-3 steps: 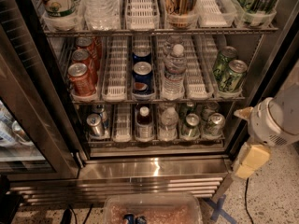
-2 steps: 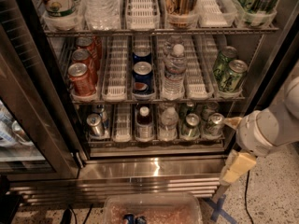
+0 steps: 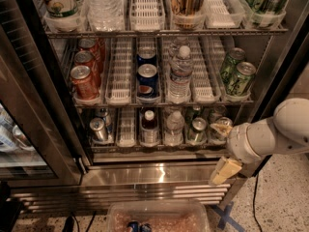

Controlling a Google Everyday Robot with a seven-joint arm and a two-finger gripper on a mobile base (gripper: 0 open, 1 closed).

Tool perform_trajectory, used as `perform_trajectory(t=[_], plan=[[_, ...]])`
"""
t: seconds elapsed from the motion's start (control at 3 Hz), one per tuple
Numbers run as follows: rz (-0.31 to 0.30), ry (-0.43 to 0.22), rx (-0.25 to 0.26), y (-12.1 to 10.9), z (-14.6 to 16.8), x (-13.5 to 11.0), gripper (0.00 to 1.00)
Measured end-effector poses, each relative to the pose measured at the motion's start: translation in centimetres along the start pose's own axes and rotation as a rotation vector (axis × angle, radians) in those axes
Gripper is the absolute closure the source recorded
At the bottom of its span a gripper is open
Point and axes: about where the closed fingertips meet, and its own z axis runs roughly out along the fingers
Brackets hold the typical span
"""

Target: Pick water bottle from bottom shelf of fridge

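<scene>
The water bottle (image 3: 174, 126), clear with a white cap, stands upright in a lane tray on the bottom shelf (image 3: 126, 143) of the fridge (image 3: 145, 176), right of centre. A white-capped bottle of dark liquid (image 3: 149, 124) stands just left of it. My gripper (image 3: 223, 150) is at the shelf's right end, in front of the fridge's lower right corner and right of the water bottle. It is open and empty. One yellowish finger (image 3: 221, 128) reaches in front of the rightmost can, the other (image 3: 225, 170) hangs lower over the steel sill.
Cans stand on the bottom shelf: silver (image 3: 98, 128) at left, green (image 3: 197, 129) right of the bottle. The middle shelf holds red cans (image 3: 84, 81), Pepsi cans (image 3: 146, 79), another water bottle (image 3: 181, 74) and green cans (image 3: 239, 76). The open door (image 3: 29, 110) is at left. A clear bin (image 3: 157, 215) sits on the floor.
My arm has moved left and lower, bringing the gripper from beside the fridge's right frame to the right end of the bottom shelf. The drinks have not moved.
</scene>
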Motion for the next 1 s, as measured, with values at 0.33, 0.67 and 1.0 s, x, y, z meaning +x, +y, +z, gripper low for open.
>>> perform_trajectory(t=[0.33,0.67,1.0], plan=[[-0.016,-0.046,-0.003,-0.2,2.0,0.3,0.00],[-0.016,-0.046,-0.003,-0.2,2.0,0.3,0.00],[0.017,-0.057,0.042,-0.2,3.8,0.7,0.00]])
